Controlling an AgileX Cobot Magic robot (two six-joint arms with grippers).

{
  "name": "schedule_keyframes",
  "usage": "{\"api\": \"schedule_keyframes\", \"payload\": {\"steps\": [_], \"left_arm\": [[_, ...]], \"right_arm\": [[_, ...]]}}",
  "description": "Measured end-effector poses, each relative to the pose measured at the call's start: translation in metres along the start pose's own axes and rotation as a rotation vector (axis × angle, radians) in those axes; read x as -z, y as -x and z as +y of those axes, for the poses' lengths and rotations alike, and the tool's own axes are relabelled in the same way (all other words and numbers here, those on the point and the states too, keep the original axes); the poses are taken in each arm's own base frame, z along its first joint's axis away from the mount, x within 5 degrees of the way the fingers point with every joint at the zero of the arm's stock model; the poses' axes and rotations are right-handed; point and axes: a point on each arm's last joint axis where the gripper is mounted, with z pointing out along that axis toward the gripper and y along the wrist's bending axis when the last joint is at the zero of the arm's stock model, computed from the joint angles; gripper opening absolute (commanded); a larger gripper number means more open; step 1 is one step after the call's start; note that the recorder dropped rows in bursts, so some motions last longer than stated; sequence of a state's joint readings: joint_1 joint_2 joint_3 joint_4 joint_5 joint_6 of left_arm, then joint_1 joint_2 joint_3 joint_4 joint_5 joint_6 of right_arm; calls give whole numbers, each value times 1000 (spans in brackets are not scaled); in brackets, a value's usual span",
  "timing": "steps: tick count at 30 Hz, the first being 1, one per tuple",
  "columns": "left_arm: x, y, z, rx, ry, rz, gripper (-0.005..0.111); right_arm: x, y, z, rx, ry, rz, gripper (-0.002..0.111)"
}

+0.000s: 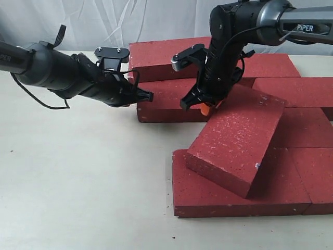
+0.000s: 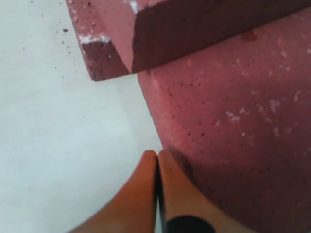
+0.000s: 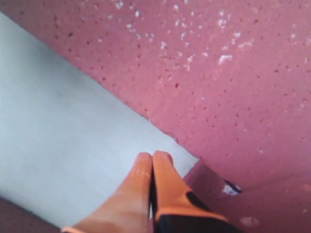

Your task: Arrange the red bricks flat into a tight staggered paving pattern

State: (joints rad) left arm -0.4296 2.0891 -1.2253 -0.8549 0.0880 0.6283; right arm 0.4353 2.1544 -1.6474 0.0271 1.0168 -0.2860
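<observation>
Each pinched shut and empty, likely for pushing, the right gripper [image 1: 204,108] sits at the eleven-o'clock side of the tilted dark red speckled brick [image 1: 237,138], the left gripper [image 1: 149,96] at the nine-o'clock end of a flat red brick [image 1: 164,108].

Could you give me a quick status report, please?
Left tool shut, right tool shut, both empty. Tilted brick resting on front brick, not flat. Paving unfinished.

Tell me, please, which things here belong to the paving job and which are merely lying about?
Job in hand:
- tilted red brick, lying askew on the flat red bricks
- left gripper and right gripper, both shut

Not part of it:
- white table
- pale curtain behind
</observation>
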Motion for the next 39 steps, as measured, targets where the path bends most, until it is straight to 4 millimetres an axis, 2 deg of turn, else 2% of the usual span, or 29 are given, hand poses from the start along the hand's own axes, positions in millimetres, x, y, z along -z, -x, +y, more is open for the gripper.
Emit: {"api": "schedule_keyframes", "payload": {"steps": [3,9,14,21,29,33,36,39], "left_arm": [[1,-4,7,-30,-27,65,0],[1,-16,18,-34,-21,122,0],[8,-19,17,-42,-19,125,0],[16,-11,15,-45,-22,94,0],[16,-12,18,-41,-20,102,0],[17,-10,27,-5,-9,98,0],[18,-9,33,7,-1,95,0],[19,-3,31,6,-12,87,0]], "right_arm": [[-10,-1,-6,22,-55,25,-1],[-11,1,-7,-32,-65,5,-1],[2,1,-6,-40,-69,-15,-1],[42,-1,-3,-30,-72,-82,-1],[39,-2,-3,-7,-64,-56,-1],[49,-8,-19,-36,-88,-72,-1],[70,-18,-42,-112,-94,-126,-1],[95,-36,-67,-193,-120,-193,-1]]}}
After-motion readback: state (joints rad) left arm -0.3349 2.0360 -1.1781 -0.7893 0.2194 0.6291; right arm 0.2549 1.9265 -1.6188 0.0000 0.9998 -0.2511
